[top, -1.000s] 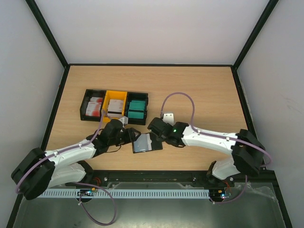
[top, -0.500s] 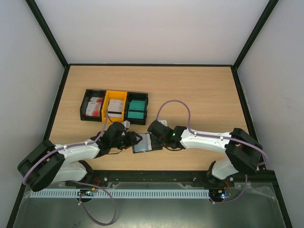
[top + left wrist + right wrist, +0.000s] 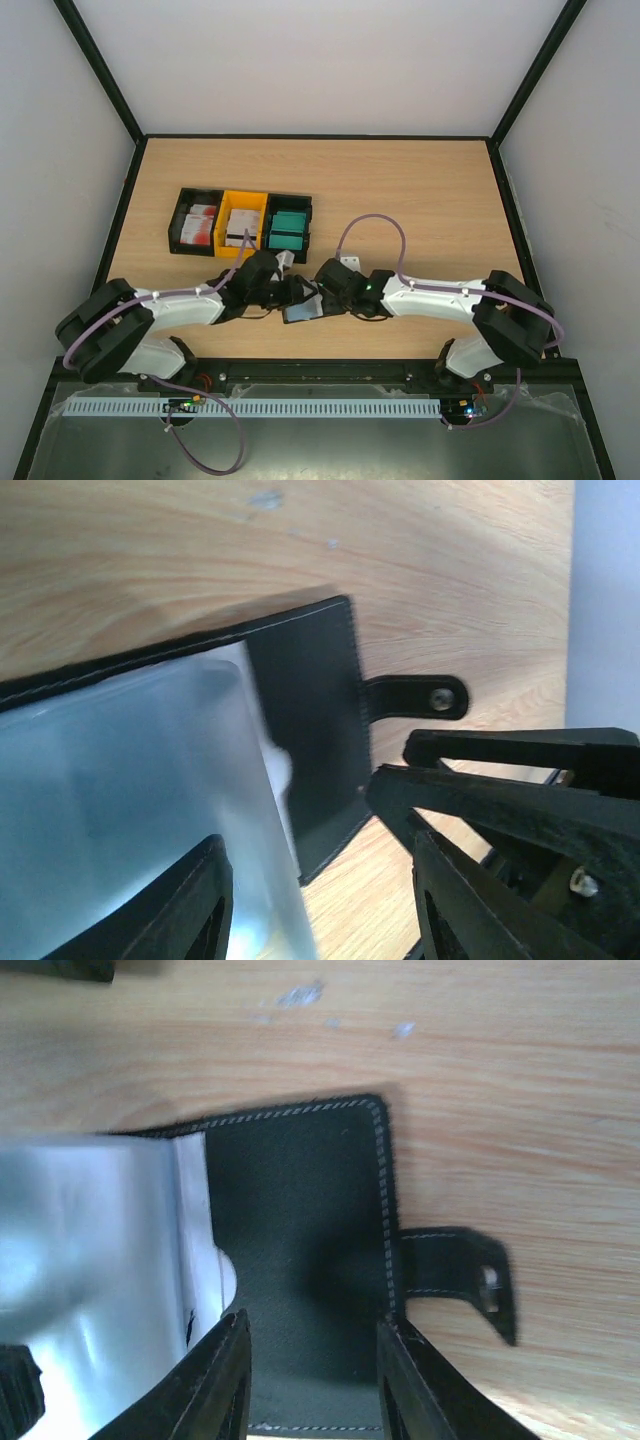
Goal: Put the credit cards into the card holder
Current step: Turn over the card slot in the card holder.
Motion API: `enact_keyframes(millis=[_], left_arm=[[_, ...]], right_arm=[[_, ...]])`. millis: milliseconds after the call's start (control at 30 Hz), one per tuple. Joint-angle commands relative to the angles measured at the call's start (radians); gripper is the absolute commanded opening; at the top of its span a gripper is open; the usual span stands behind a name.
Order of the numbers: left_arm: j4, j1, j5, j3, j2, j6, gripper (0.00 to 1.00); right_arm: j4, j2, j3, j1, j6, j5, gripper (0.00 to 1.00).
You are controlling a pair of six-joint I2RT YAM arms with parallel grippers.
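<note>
currently we are at the preparation step. the card holder lies open on the bench, near its front edge and just in front of the row of bins, with both arms meeting over it. its closure tab lies flat to one side, and a clear sleeve shows beside the black inner panel.

the left gripper has its jaws apart, set over the sleeve side of the holder. the right gripper also has its jaws apart, set over the black panel beside the tab. no card sits between either pair of jaws. we cannot tell whether any fingertip presses on the holder.

the credit cards lie in the bins: red-and-white in the left black bin, white with a dark stripe in the yellow bin, teal in the right black bin. a white patch at the sleeve's edge may be a cut-out or a card; we cannot tell which.

as we judge it, the next move calls for one gripper to pin the holder open while the other goes to a bin for a single card. the cards are thin and stacked, so the pick needs an edge grasp, and insertion needs the card square to the pocket mouth.
</note>
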Motion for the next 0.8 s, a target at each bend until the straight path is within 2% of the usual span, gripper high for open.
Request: enact_keyframes(millis=[0,200,533,767], left_arm=[[0.031,-0.02,0.03,0.079,0.054,0.049,0.52],[0.048,-0.047,0.033,0.15,0.16,0.066,0.52],[0.04,-0.117,0.013,0.292,0.339,0.087,0.53],[-0.113,-0.126,-0.125,0.347,0.403,0.093,0.52]], right_arm=[[-0.035,-0.066,-0.021,-0.005,0.078,0.145,0.34],[-0.082,-0.172,-0.054,-0.011,0.159,0.261,0.35],[-0.153,-0.366,-0.116,-0.032,0.245,0.363,0.38],[-0.155,-0.404,-0.122,-0.04,0.224,0.331,0.4]])
